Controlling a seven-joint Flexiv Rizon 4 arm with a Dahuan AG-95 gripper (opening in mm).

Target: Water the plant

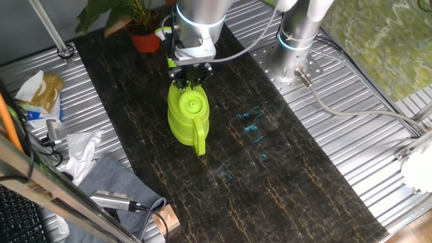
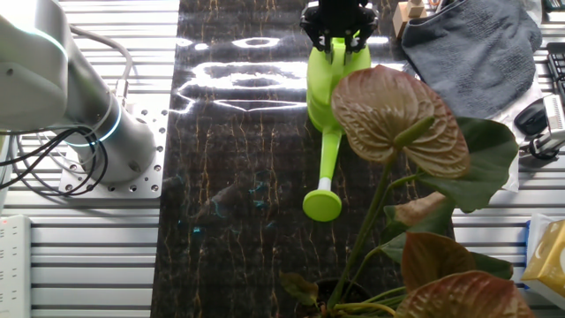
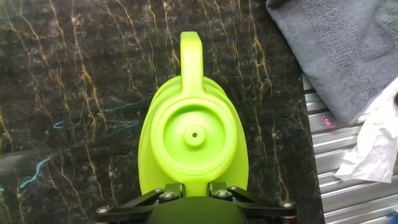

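The lime-green watering can [image 1: 187,115] hangs upright from my gripper above the dark marbled mat [image 1: 283,162]. In the other fixed view its long spout [image 2: 328,159] points toward the plant [image 2: 397,115], whose broad leaves fill the foreground. In one fixed view the plant [image 1: 145,37] sits in its red-orange pot at the mat's far end. My gripper [image 3: 191,190] is straight above the can, just behind the round lid [image 3: 194,134]. Its fingers [image 3: 165,190] press on a narrow green part of the can from both sides. The can's handle [image 3: 190,56] points away from the gripper.
A grey cloth [image 3: 336,50] and white tissue [image 3: 373,149] lie beside the mat on the ribbed metal table. The arm's base [image 2: 79,124] stands on the other side. A wooden block [image 1: 165,219] and cables lie near the cloth. Blue marks [image 1: 251,125] dot the mat.
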